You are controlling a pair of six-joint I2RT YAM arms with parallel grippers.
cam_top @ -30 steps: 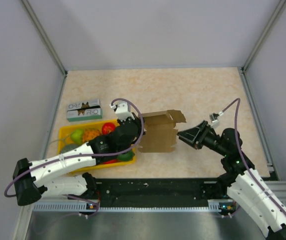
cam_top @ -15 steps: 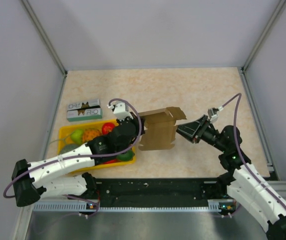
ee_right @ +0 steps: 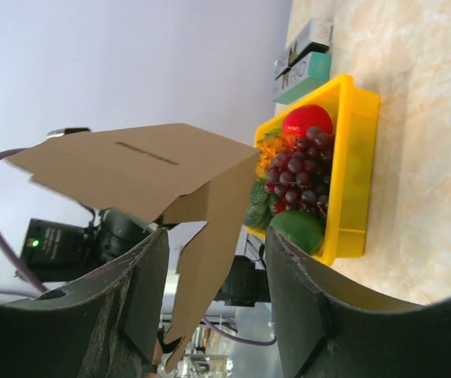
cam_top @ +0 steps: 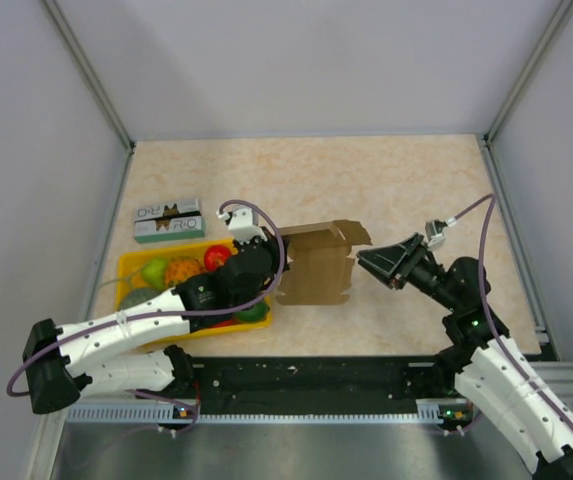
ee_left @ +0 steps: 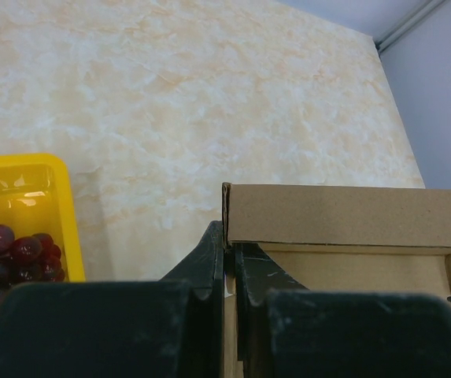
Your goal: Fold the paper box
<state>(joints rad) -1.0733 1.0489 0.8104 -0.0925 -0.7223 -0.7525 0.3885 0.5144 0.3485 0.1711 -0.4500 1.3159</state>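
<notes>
The paper box (cam_top: 318, 268) is a brown kraft cardboard sheet, partly folded, held off the table at mid-scene with flaps sticking up and right. My left gripper (cam_top: 271, 262) is shut on its left wall; in the left wrist view the fingers (ee_left: 209, 268) pinch the cardboard edge (ee_left: 335, 216). My right gripper (cam_top: 368, 263) is open, just right of the box and apart from it. In the right wrist view the box's flaps (ee_right: 154, 173) hang in front of and between the open fingers (ee_right: 304, 291).
A yellow tray (cam_top: 131, 268) of toy fruit sits left of the box, under my left arm; it also shows in the right wrist view (ee_right: 351, 157). A green-and-white printed carton (cam_top: 168, 220) lies behind the tray. Walls enclose the table on three sides.
My right gripper moved in toward the box's right flap, then drew back slightly to the right. The box shifted and tilted a little in my left gripper's grip.
</notes>
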